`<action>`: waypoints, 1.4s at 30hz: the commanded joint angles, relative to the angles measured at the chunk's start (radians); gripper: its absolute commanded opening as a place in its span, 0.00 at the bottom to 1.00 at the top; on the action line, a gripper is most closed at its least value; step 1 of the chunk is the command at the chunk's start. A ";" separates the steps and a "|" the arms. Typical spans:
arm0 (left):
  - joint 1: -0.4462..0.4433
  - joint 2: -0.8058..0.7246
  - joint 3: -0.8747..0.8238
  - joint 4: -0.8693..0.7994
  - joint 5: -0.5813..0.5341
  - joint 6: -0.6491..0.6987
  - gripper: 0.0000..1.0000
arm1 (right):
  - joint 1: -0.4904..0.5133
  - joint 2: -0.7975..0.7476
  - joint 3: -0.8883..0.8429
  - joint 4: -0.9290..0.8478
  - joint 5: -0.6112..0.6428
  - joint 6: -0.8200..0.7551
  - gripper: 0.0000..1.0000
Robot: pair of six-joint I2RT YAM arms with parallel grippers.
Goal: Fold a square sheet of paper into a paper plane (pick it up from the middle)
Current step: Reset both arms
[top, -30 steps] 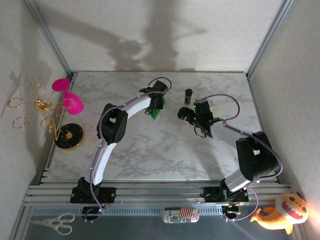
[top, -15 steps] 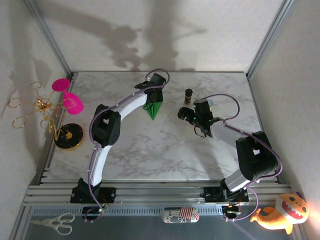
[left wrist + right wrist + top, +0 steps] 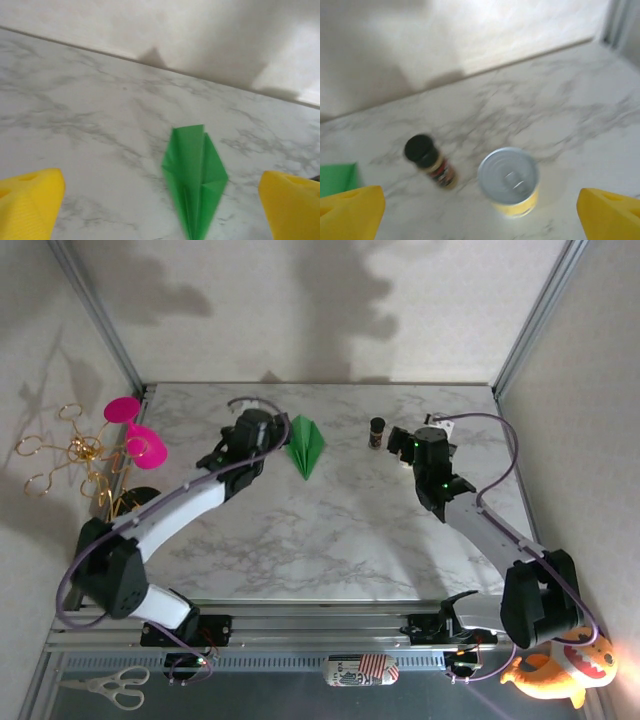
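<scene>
**One plane, two arms, and a scatter of singles**

There is one paper plane [image 3: 305, 446], folded from bright green paper, and one marble table [image 3: 330, 540]. The arms number two, so there are two grippers: the left gripper [image 3: 161, 206] and the right gripper [image 3: 480, 210]. Each shows two yellow fingertips [image 3: 30, 202], four in all. There is one small dark-capped bottle [image 3: 429, 161]. Cans come to two: one silver-topped can [image 3: 509, 180] and one striped can [image 3: 362, 671]. There is one pink hourglass-shaped object, one gold wire tangle [image 3: 70, 450] and one round black base [image 3: 122, 500]. One pair of scissors [image 3: 108, 687] and one orange plush toy [image 3: 560, 666] complete the count.
</scene>
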 commanded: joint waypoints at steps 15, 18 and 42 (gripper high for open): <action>0.273 -0.333 -0.787 0.695 -0.141 0.239 1.00 | -0.258 -0.005 -0.502 0.654 0.051 -0.213 0.99; 0.302 -0.346 -0.914 0.963 -0.038 0.270 1.00 | -0.260 0.019 -0.542 0.772 -0.020 -0.283 0.99; 0.494 0.104 -0.886 1.395 0.422 0.307 0.99 | -0.325 0.284 -0.608 1.198 -0.313 -0.350 0.99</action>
